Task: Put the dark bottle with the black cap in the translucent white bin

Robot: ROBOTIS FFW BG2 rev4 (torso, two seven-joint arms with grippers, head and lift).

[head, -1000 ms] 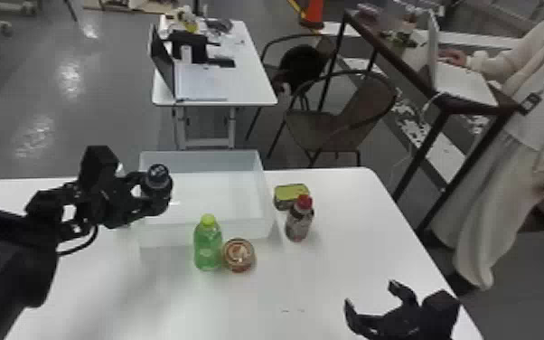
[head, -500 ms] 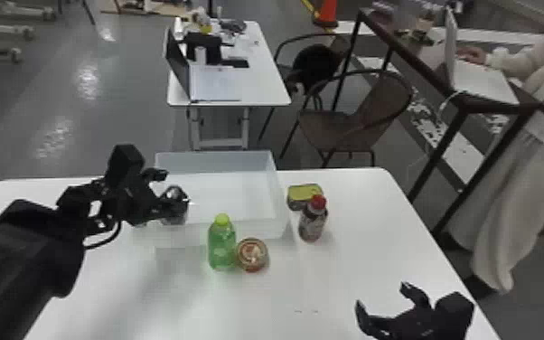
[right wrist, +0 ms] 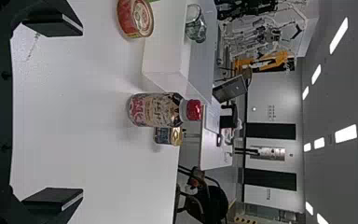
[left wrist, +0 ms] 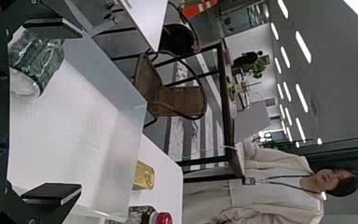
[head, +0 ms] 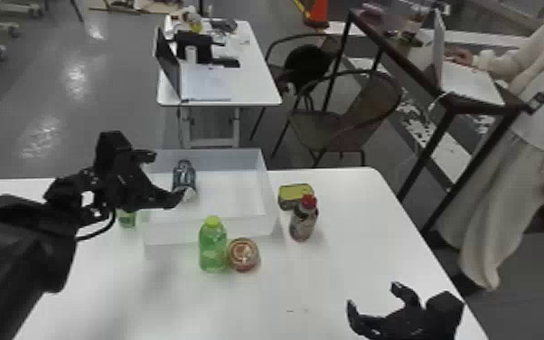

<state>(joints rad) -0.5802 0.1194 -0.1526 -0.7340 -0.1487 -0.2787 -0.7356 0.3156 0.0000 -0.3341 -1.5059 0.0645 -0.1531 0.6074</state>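
Left end effector (head: 165, 176), mine, over the left end of the translucent white bin (head: 171, 231): fingers spread wide, gripping nothing. Dark bottle (head: 184, 175) inside the bin's walls, toward that same left end, ahead of my wrist and just beside the lower fingertip in the head view. It sits tilted, pale round base toward me; cannot tell whether it bears fully on the bin floor, or whether a finger still grazes it. In my left wrist view one finger partly covers the bottle.

Right end effector (head: 373, 296) parked over the worktop (head: 330, 276), well to the right of the bin and nearer me, fingers apart and empty.

Around the bin: green bottle (head: 213, 248) with a yellow-green cap, upright just in front of the near wall; round tin (head: 243, 254) right beside it, also in front. Red-capped bottle (head: 303, 221) upright, near the bin's right side; yellow-topped tin (head: 296, 192) close behind it. A small green item (head: 126, 219) just left of the bin, partly hidden by my arm.

In the way: only my lower finger, lapping the bottle's base from the head's angle. The bin's open top faces up, the bottle within.
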